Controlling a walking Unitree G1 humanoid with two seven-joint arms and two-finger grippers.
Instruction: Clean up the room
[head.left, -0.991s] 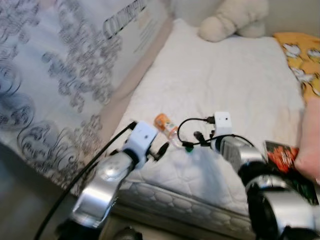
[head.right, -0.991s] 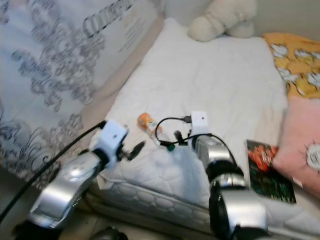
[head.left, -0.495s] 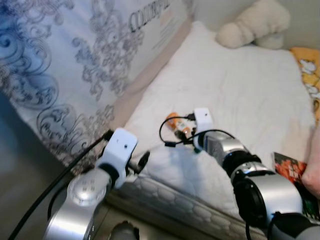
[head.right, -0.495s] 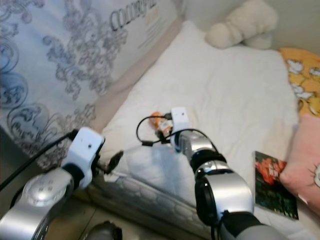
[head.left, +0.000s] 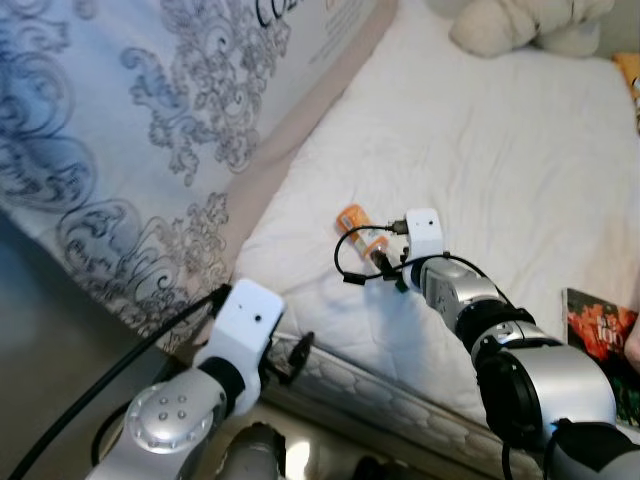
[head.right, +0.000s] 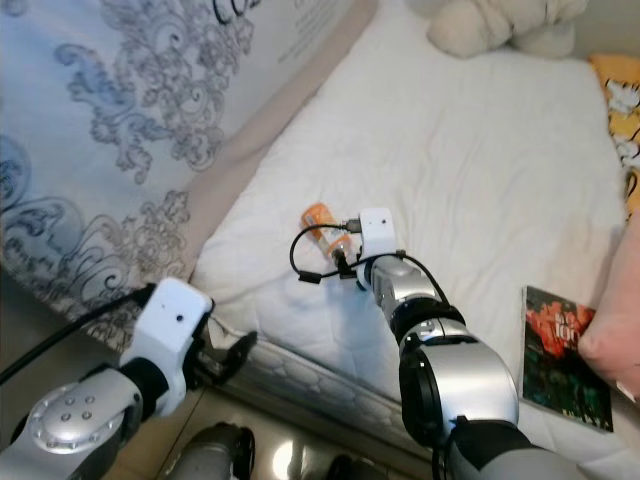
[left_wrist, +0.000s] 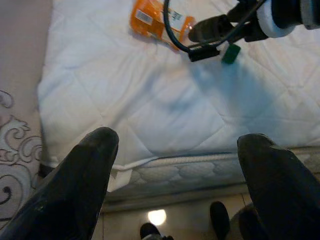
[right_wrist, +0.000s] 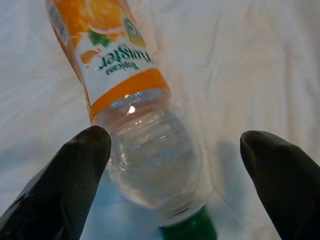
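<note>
Bottle (right_wrist: 132, 107): clear plastic Tropicana Twister orange drink bottle, orange label, green cap, lying on its side on the white quilted mattress (head.left: 500, 170) near its front edge. My right gripper (head.left: 383, 262) is stretched out over the mattress, its fingers (right_wrist: 65, 185) spread wide, one on each side of the bottle's clear neck end. The cap end points toward my wrist and the labelled end points away. I cannot tell whether either finger touches the plastic.

My left gripper (head.left: 290, 358): above the front edge of the mattress, well apart from the bottle, fingers (left_wrist: 75, 185) spread with nothing between them. In its wrist view the bottle lies farther in on the mattress, beside my right gripper's black cable (left_wrist: 175, 37).

Other items on the bed:
- Cream plush toy (head.left: 525, 22) at the far end.
- Yellow patterned pillow (head.right: 622, 105) along the right side.
- Pink pillow (head.right: 615, 320) nearer, on the right.
- Dark book (head.right: 565, 350) with a red cover picture, beside the pink pillow.

Pale fabric (head.left: 130, 130) with grey scroll pattern runs along the left side of the bed.
</note>
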